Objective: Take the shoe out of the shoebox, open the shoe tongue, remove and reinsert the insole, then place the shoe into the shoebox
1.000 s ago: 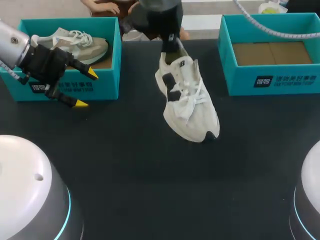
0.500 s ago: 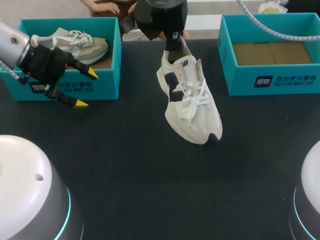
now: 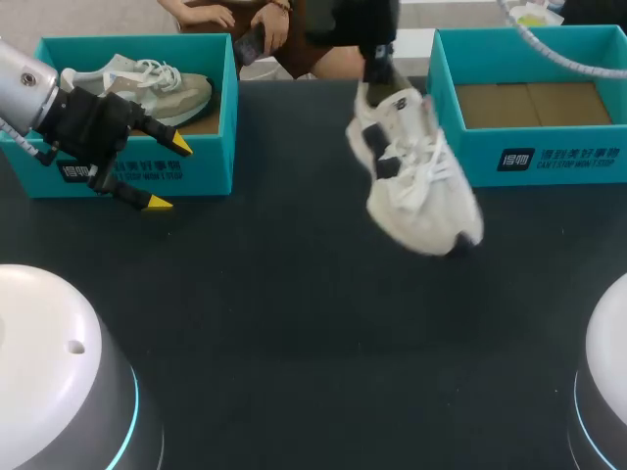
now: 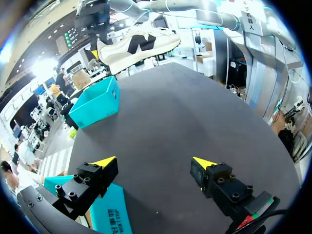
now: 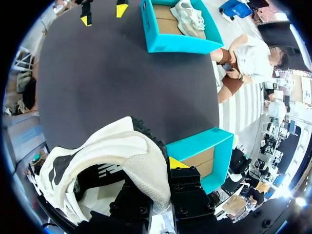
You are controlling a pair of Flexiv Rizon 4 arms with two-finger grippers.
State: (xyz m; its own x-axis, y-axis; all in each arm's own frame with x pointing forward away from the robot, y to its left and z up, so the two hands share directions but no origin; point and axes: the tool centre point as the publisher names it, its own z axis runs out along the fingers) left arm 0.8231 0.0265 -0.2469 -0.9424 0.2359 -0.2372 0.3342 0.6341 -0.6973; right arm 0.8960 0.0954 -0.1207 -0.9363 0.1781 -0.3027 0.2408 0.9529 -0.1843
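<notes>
A white shoe with dark patches (image 3: 416, 186) hangs toe-down above the table, just left of the teal shoebox at the right (image 3: 534, 157). My right gripper (image 3: 377, 61) is shut on its heel collar. In the right wrist view the shoe (image 5: 107, 165) fills the space at the gripper (image 5: 165, 168); one finger is outside the heel and the other is hidden inside. That box (image 5: 204, 156) lies just ahead, with a bare cardboard floor. My left gripper (image 3: 162, 174) stands open and holds nothing, in front of the left shoebox (image 3: 137, 162). The left wrist view shows the gripper (image 4: 155, 163) over bare table, the shoe (image 4: 139, 46) far ahead.
The left shoebox holds a second, grey-beige shoe (image 3: 147, 83). The dark table top (image 3: 294, 323) stretches between the two boxes. White rounded arm bases (image 3: 59, 372) stand at the near left and near right corners.
My right arm has carried the shoe to the right, from the table's middle towards the right shoebox. The left arm has kept still, gripper open.
</notes>
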